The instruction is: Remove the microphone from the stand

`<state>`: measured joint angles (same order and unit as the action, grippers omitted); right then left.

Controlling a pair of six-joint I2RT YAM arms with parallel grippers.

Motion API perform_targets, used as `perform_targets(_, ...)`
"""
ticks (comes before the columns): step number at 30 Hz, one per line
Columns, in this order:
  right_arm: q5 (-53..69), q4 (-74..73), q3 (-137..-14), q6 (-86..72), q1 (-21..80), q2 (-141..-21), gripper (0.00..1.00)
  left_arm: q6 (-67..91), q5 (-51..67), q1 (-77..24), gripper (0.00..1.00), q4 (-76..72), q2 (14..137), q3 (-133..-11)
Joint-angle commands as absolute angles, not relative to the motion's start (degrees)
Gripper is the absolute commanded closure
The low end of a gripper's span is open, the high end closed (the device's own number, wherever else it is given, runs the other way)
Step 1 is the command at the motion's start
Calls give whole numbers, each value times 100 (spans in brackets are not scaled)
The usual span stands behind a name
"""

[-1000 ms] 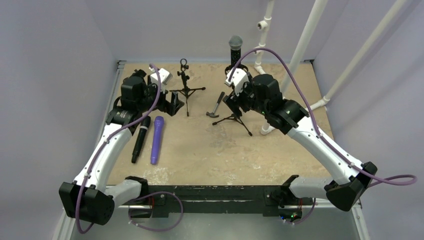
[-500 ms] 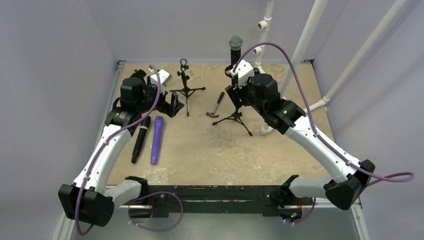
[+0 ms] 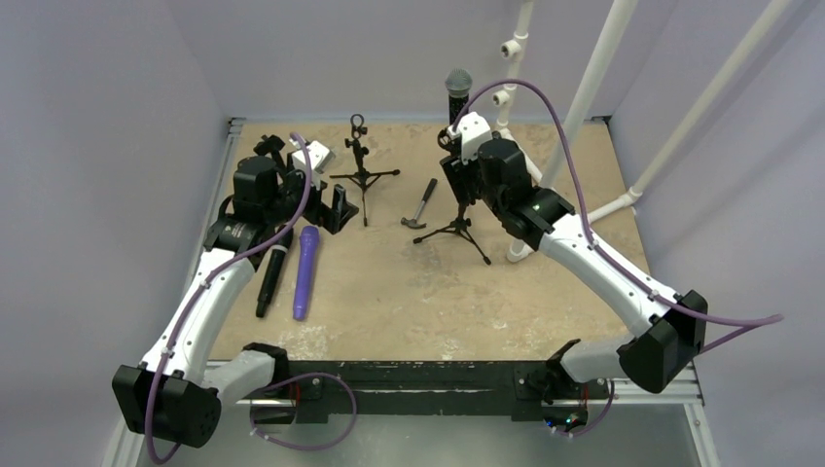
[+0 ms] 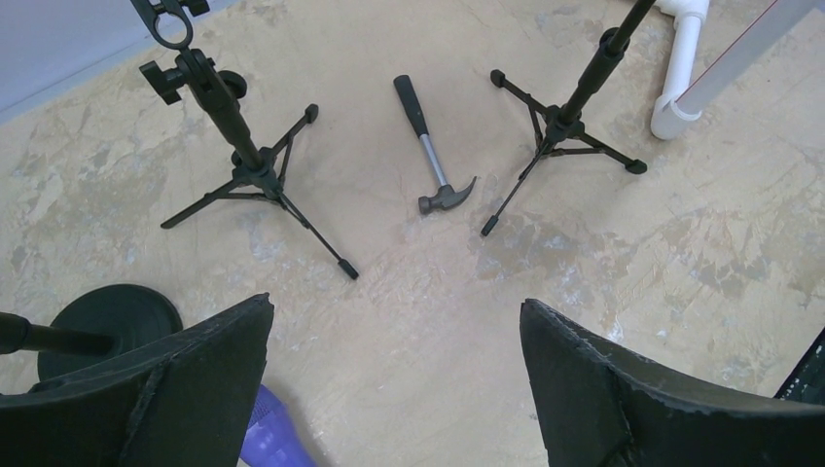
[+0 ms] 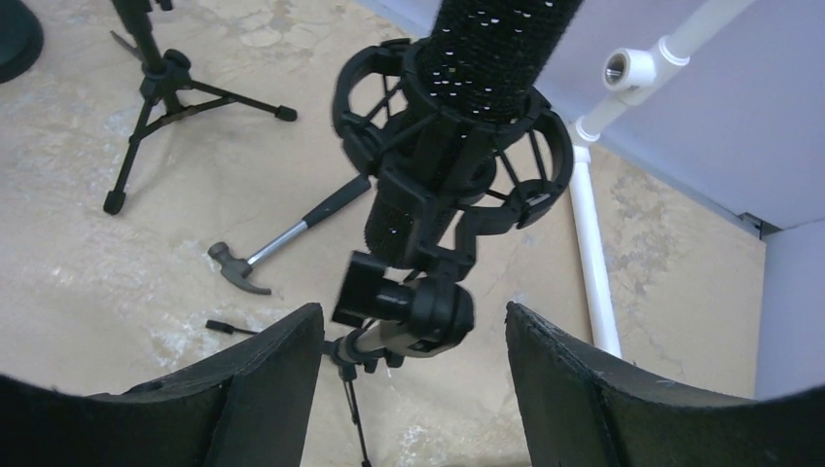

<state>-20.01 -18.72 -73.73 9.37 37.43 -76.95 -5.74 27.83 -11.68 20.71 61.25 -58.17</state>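
A black microphone point(image 3: 457, 89) with a grey mesh head stands upright in a shock mount point(image 5: 443, 146) on top of a black tripod stand point(image 3: 460, 230) at the back right. In the right wrist view the microphone point(image 5: 486, 49) rises straight ahead. My right gripper point(image 5: 413, 331) is open, and the stand's swivel joint point(image 5: 428, 309) sits between its fingers with a gap on each side. From above, the right gripper point(image 3: 459, 173) is just below the mount. My left gripper point(image 4: 394, 321) is open over bare table at the left point(image 3: 336, 206).
An empty tripod stand point(image 3: 362, 175) is at the back middle. A hammer point(image 3: 421, 206) lies between the two stands. A purple microphone point(image 3: 305, 270) and a black one point(image 3: 272, 274) lie at the left. White pipes point(image 3: 593, 88) rise at the back right.
My right gripper has moved sideways and slightly down and its jaws have narrowed a little. The left arm has barely moved.
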Motion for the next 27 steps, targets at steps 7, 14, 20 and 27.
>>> perform_targets(7, -1666, -1294, -7229, 320, 3421, -7824, 40, -769, 2968, -1143, 6, 1890, 5943, -5706)
perform_targets(14, -1480, -1087, -7140, 151, 3288, -7944, 48, -765, 3003, -1143, 5, 1849, 5941, -5681)
perform_targets(20, -1288, -981, -7053, 44, 3213, -8054, 58, -769, 3049, -1143, 5, 1846, 5940, -5678)
perform_targets(27, -984, -975, -6981, -153, 3182, -8035, 76, -719, 3093, -1143, 5, 1734, 5926, -5638)
